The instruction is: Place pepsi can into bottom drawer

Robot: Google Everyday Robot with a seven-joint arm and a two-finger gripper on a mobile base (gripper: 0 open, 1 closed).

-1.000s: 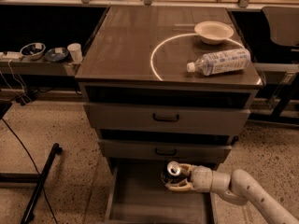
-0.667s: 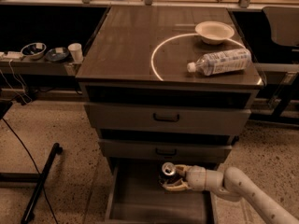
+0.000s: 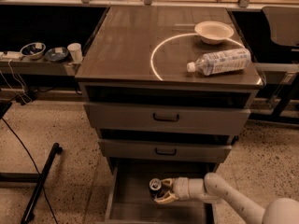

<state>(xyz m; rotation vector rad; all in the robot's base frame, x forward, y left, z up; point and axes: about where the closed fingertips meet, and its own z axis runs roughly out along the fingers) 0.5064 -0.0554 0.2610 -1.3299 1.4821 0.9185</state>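
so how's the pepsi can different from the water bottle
Size: the pepsi can is small; the water bottle is clearly larger.
Look: the can is dark with a silver top; the bottle is clear plastic.
Place: the can sits in the gripper, low in the open bottom drawer; the bottle lies on its side, untouched, on the cabinet top.
Both are drink containers.

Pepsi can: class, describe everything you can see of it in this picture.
The pepsi can looks small and dark with a silver top end, roughly upright. It is inside the open bottom drawer, near the middle. The tool, reaching in from the picture's right, grips its sides. Whether it touches the drawer floor cannot be told.
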